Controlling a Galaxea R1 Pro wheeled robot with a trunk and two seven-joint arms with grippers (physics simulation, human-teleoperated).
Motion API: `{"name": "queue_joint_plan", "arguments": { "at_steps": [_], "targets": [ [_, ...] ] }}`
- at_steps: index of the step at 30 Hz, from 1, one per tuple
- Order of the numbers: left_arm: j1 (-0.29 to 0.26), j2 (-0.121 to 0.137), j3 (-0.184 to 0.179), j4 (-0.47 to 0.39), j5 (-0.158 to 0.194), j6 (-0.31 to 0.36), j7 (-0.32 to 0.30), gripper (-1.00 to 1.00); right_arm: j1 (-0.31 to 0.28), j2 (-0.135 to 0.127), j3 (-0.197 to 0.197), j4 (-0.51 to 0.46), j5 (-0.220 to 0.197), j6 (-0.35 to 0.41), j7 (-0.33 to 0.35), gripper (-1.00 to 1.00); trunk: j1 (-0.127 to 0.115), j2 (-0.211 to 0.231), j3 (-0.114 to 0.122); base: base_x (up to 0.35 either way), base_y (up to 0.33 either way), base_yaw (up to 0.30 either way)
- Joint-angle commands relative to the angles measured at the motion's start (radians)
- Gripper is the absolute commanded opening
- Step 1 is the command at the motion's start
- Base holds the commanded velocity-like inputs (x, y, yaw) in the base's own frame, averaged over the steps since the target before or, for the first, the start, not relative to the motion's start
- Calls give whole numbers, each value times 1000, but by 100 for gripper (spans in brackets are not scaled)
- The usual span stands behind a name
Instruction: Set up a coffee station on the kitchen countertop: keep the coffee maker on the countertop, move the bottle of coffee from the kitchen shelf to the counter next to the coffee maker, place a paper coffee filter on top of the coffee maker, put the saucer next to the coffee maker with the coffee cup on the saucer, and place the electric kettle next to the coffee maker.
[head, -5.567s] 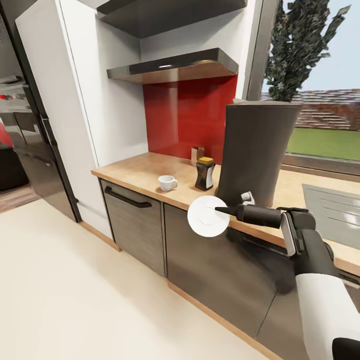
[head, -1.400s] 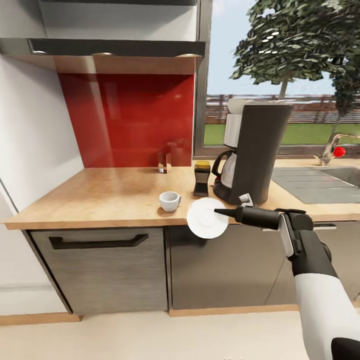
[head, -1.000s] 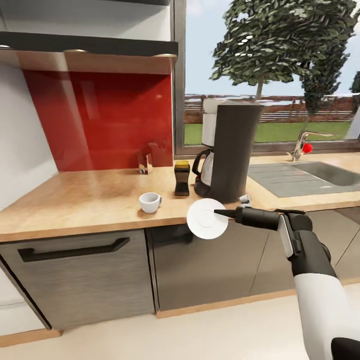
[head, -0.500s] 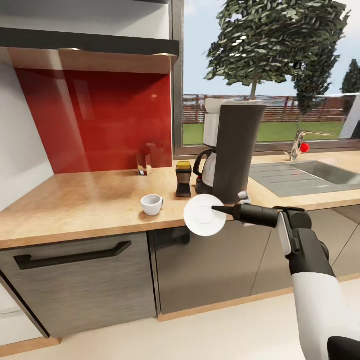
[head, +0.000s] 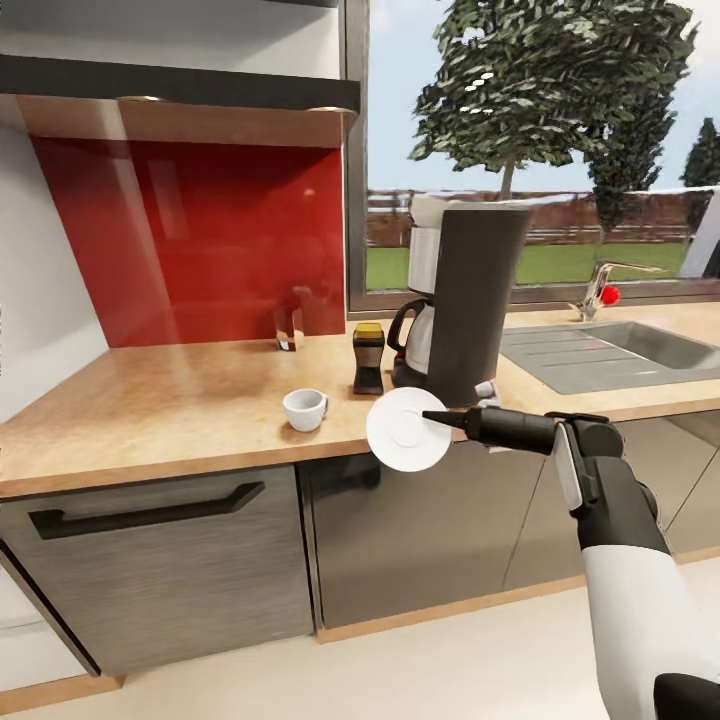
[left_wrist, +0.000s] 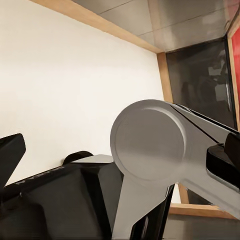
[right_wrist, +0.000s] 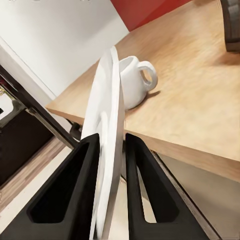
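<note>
Your right gripper (head: 436, 417) is pinching the saucer (head: 408, 430) by its rim, with one dark finger (right_wrist: 65, 192) on each face. The saucer stands on edge, not flat, and it hangs out in front of the kitchen countertop (head: 180, 400), just past the front edge and over the floor.

Beyond your fingertips the coffee cup (head: 304, 409) sits upright on the wood, apart from the saucer, its handle toward the coffee maker (head: 465, 300). There is bare wood all around the cup, and a wide open stretch on the far side of it from the coffee maker.

The coffee maker stands just behind your fingers, near the front edge. The bottle of coffee (head: 368, 357) stands just beside it.

I cannot tell if your left gripper's fingers are open or closed.
</note>
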Motion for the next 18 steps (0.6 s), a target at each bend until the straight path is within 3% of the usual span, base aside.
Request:
{"name": "queue_joint_plan", "arguments": {
  "at_steps": [1,7,8,18],
  "targets": [
    [3,-2,-6,0,8,-10,4,100,-1,6,0,1,-8,12,-2,-100,0,-1,-1,0,182,0],
    [9,-4,-6,0,8,-27,38,100,-1,30,0,2,-34,13,-10,-100,0,-1,-1,0,109,0],
    [10,-3,-5,0,8,-27,72,100,-1,31,0,2,-64,13,-10,-100,0,-1,-1,0,57,0],
    [10,-3,-5,0,8,-28,76,100,-1,32,0,4,-67,13,-12,-100,0,-1,-1,0,219,0]
  ]
}}
